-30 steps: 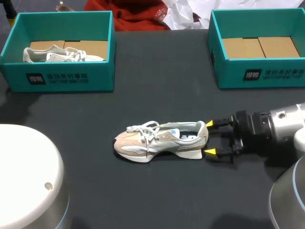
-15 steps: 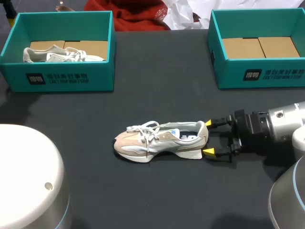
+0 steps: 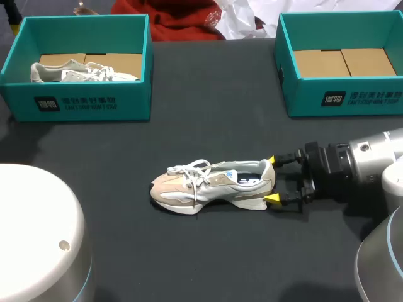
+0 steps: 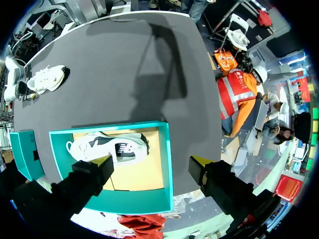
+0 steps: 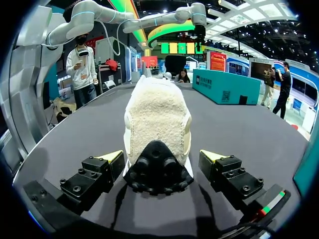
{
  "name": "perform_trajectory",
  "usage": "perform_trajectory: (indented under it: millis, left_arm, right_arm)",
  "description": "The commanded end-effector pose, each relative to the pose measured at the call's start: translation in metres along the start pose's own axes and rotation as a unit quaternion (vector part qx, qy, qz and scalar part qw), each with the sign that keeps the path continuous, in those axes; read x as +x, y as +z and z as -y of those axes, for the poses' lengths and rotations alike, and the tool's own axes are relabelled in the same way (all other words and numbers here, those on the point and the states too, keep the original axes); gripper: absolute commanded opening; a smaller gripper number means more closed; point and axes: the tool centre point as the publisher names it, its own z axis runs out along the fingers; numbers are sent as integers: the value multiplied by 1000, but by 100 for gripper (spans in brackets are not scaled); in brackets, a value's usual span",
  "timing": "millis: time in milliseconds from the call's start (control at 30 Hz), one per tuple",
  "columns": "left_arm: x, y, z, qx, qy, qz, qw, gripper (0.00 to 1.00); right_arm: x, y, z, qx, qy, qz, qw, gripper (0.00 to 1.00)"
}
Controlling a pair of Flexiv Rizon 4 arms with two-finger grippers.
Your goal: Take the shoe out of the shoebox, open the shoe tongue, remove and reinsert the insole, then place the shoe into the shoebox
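Right claw [image 3: 272,180] has crept in toward the left edge over the last second, and its yellow tips now sit either side of the shoe's heel instead of just short of it. Shoe [image 3: 211,185] hasn't moved: on its sole mid-desk, a bit toward the near edge, out of both boxes. Long axis runs left-right along the desk [image 3: 189,251], toe to the left edge, heel pointing straight at the right claw. In the right wrist view the heel of the shoe [image 5: 157,114] is centred between the fingers of the right claw [image 5: 161,155], fingers spread, a gap showing on both sides, so no grip yet. Left claw [image 4: 149,164] is also spread and holds nothing, up over the left shoebox [image 3: 82,107] at the far-left corner, which has a second shoe [image 3: 82,71] in it. Right shoebox [image 3: 340,100] at the far-right corner holds no shoe. Right arm is clearly nearer, so probably a heel pinch comes next.
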Motion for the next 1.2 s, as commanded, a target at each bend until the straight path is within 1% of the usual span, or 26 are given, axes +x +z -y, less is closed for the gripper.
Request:
perform_trajectory:
  millis: [33,1200]
  left_arm:
    - [0,0,0,0,0,-1,1000,100]
    - [0,0,0,0,0,-1,1000,100]
  right_arm:
    - [1,4,-1,1,-1,-1,1000,100]
    - [1,34,-7,-16,-11,-8,1000,100]
